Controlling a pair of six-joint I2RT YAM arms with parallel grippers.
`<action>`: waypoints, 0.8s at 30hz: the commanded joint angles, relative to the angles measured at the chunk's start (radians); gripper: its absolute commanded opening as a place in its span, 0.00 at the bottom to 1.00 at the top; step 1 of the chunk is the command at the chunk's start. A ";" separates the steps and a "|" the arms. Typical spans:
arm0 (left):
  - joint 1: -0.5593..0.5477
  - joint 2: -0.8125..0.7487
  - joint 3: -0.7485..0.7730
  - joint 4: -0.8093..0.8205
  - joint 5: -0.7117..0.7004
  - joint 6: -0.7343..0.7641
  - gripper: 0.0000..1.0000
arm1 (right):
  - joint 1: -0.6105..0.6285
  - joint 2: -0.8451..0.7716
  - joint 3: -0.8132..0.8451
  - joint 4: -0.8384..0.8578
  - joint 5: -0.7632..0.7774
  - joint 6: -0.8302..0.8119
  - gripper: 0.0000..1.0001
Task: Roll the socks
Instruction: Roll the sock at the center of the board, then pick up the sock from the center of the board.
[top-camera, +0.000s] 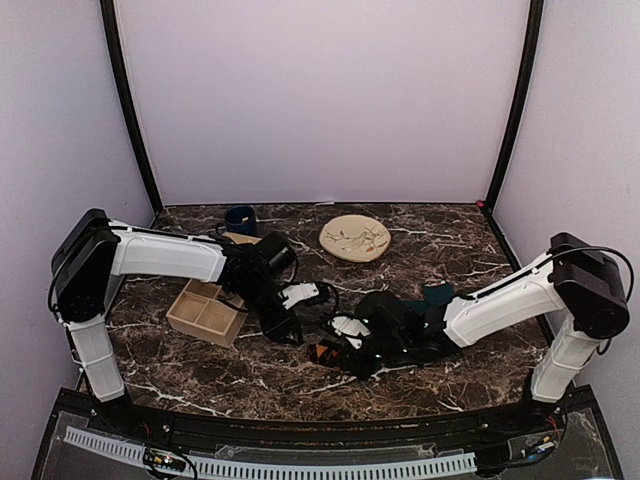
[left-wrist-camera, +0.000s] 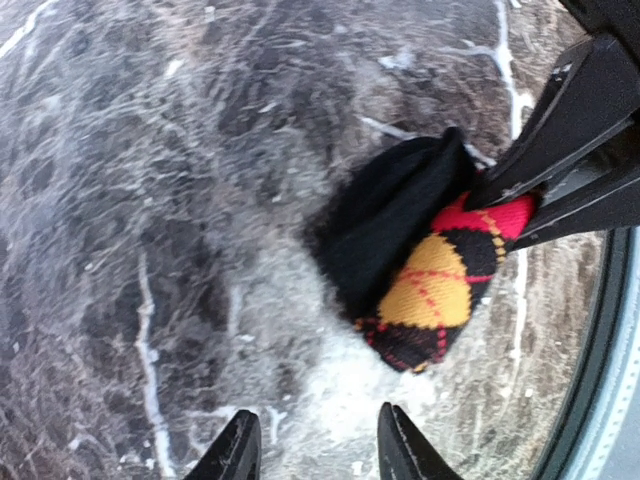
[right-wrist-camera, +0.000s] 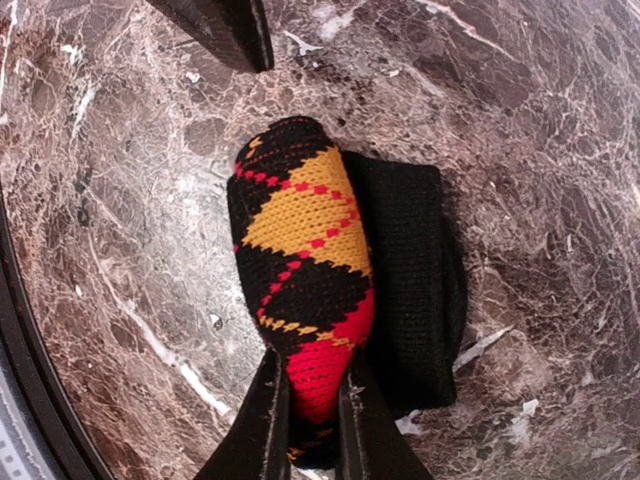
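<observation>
I am pinching the red end of the argyle sock (right-wrist-camera: 300, 230) in the right gripper (right-wrist-camera: 308, 380), jaws closed on it. The left gripper (left-wrist-camera: 318, 430) is hovering just beside that sock, jaws apart and empty. The teal sock (top-camera: 437, 293) is lying beyond the argyle sock, to its right. The plate (top-camera: 354, 238) is sitting farther back.

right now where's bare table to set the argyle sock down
The table is bare at the back right, between the round tan disc and the right wall, and along the near edge in front of the wooden box. The middle is crowded: the right gripper, shut on the argyle sock, meets the left gripper there, with the teal sock just behind.
</observation>
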 joint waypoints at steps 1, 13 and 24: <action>0.001 -0.084 -0.055 0.084 -0.086 -0.026 0.43 | -0.033 0.041 -0.007 -0.066 -0.113 0.067 0.02; 0.000 -0.195 -0.147 0.232 -0.148 -0.041 0.43 | -0.133 0.069 -0.027 -0.042 -0.287 0.159 0.02; -0.117 -0.294 -0.253 0.351 -0.227 0.033 0.43 | -0.227 0.098 -0.069 0.046 -0.452 0.245 0.01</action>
